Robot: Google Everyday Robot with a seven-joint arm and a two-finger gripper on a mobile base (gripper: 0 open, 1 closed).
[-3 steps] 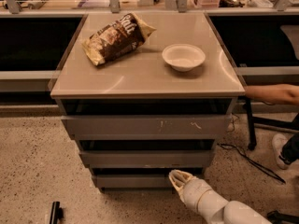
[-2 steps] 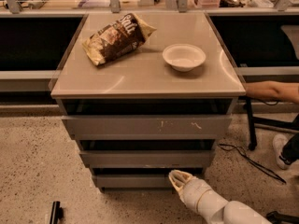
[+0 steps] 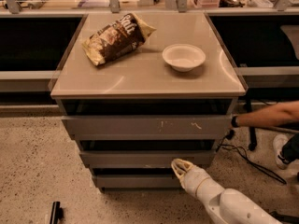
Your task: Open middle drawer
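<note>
Claw (image 3: 180, 165), openness untellable, is sitting lower centre at the edge of the middle drawer (image 3: 140, 159), probably risking slipping off its handleless front.

The only lettering I can read stands on the chip bag (image 3: 117, 38) lying toward the back-left corner of the bench top (image 3: 140, 76) — large white script that looks like "Salt", running along the bag's upper end; the smaller print below it is too fine to make out. My gripper (image 3: 180, 165) sits under the bench's front edge, right of centre, at the lower edge of the middle drawer (image 3: 135, 159) front.
</note>
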